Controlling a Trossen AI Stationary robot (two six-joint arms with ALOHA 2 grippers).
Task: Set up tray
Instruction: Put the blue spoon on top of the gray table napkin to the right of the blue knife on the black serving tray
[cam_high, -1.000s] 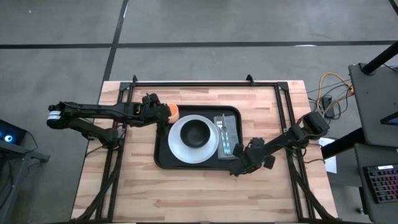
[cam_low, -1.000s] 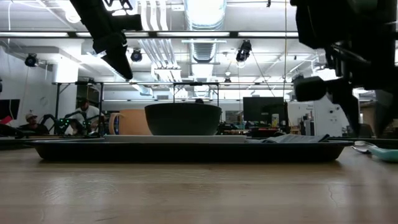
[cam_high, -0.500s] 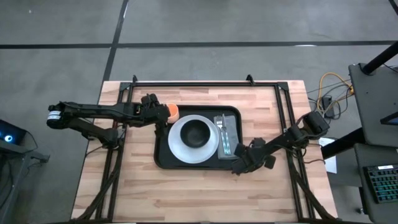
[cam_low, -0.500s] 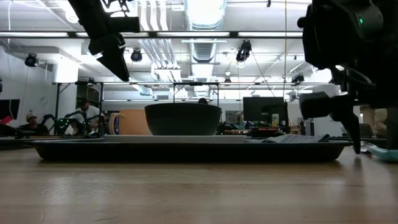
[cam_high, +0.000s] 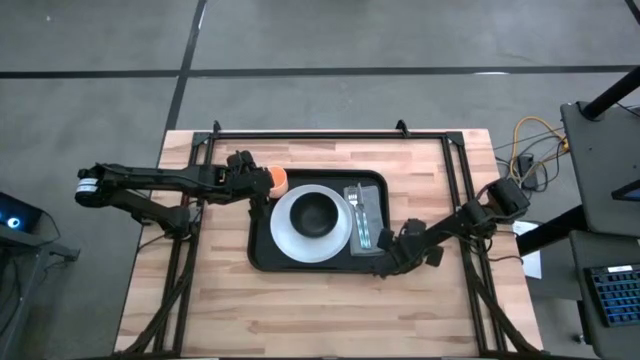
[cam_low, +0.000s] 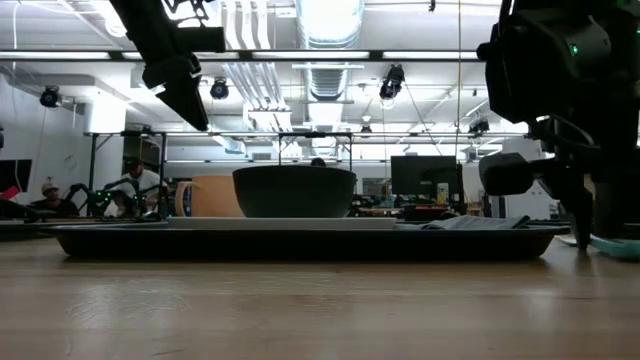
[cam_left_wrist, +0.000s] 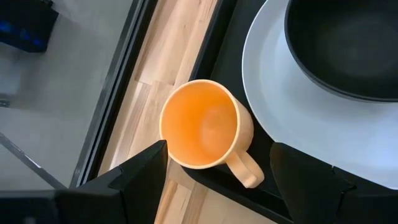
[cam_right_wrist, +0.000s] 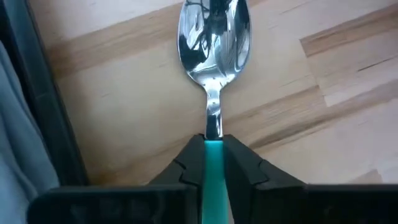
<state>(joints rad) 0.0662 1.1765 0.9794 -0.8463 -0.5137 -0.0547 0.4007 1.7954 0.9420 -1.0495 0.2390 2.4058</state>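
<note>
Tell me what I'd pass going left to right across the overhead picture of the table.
Left gripper, hovering by the orange mug → white plate with the black bowl → grey napkin with a fork, all on the black tray → right gripper, fingers shut on a spoon.

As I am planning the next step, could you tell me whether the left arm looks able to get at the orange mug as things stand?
Probably yes. The left gripper is open right above the orange mug, which stands upright at the tray corner with nothing over it.
</note>
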